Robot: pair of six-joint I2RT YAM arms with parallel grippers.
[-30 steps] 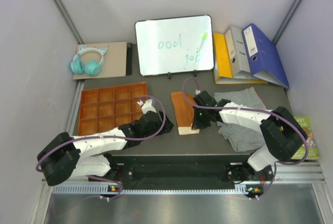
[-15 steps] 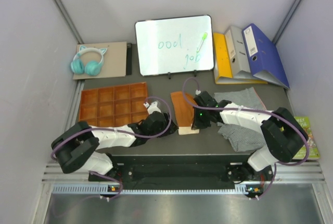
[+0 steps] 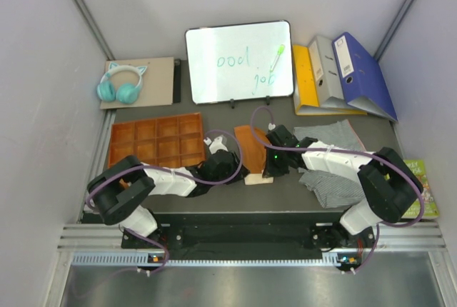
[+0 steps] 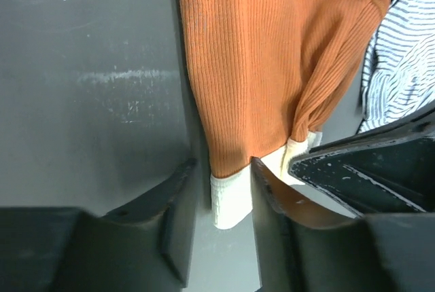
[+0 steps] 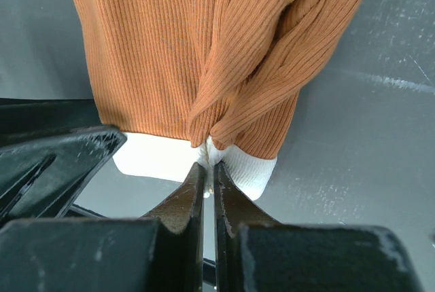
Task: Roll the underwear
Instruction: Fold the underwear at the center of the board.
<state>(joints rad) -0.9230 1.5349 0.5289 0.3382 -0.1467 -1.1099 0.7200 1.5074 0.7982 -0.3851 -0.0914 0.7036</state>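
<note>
The rust-orange briefs (image 3: 250, 143) lie flat mid-table, cream waistband toward me. My right gripper (image 3: 269, 173) is shut on the waistband's right part; in the right wrist view the jaws (image 5: 209, 170) pinch a bunched fold of the cream band below the orange cloth (image 5: 170, 54). My left gripper (image 3: 241, 173) is open at the waistband's left corner; in the left wrist view (image 4: 228, 204) that corner (image 4: 230, 200) sits between the jaws, untouched. The grey-and-white striped boxers (image 3: 330, 171) lie crumpled to the right and also show in the left wrist view (image 4: 401, 61).
An orange compartment tray (image 3: 116, 151) lies left of the briefs. A whiteboard (image 3: 239, 61), teal headphones (image 3: 120, 84) on cardboard and binders (image 3: 343, 71) stand at the back. A green book (image 3: 423, 185) lies at the right edge.
My left arm has swung right from beside the tray until its open jaws straddle the waistband's left corner. The right gripper and the briefs have stayed put.
</note>
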